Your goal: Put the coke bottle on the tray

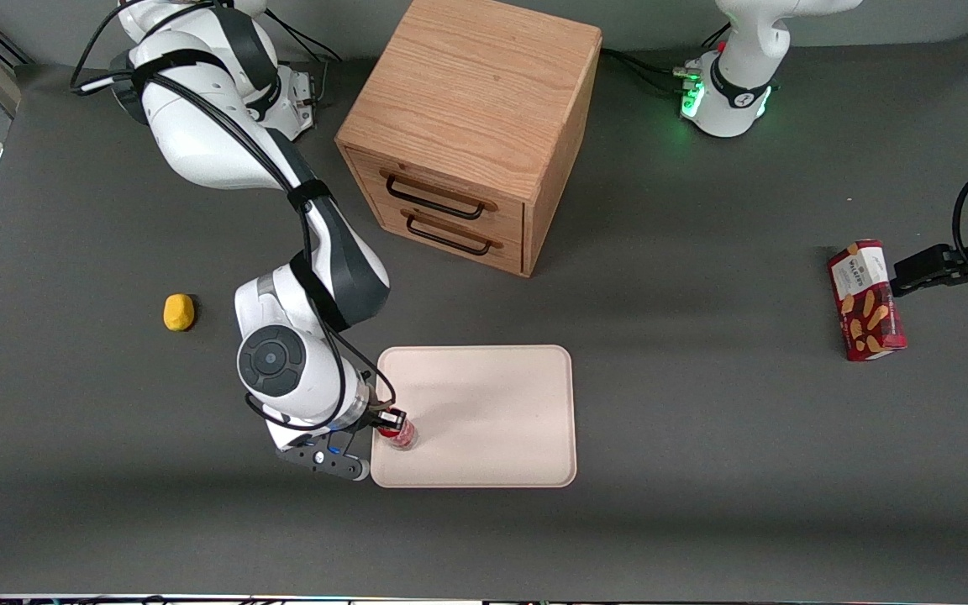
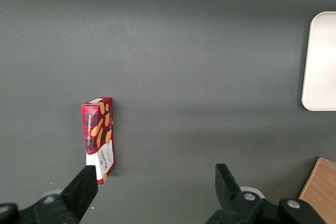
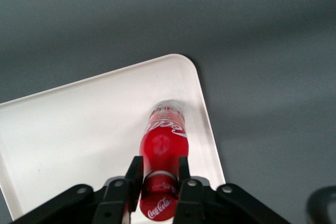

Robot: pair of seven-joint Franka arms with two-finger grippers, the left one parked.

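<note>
The coke bottle [image 1: 400, 433] is small and red, with a white script label and a clear base. It stands upright over the tray [image 1: 492, 403], near the tray's corner closest to the working arm and the front camera. My right gripper [image 1: 391, 420] is shut on the bottle's neck, just below the red cap. In the right wrist view the fingers [image 3: 135, 174] clamp the bottle [image 3: 163, 142] from both sides. Its clear base is down at the cream tray [image 3: 79, 129], close to the rim. I cannot tell whether the base touches the tray.
A wooden two-drawer cabinet [image 1: 471, 126] stands farther from the front camera than the tray. A yellow lump [image 1: 179, 312] lies toward the working arm's end. A red snack box [image 1: 866, 300] lies toward the parked arm's end, and it also shows in the left wrist view [image 2: 98, 135].
</note>
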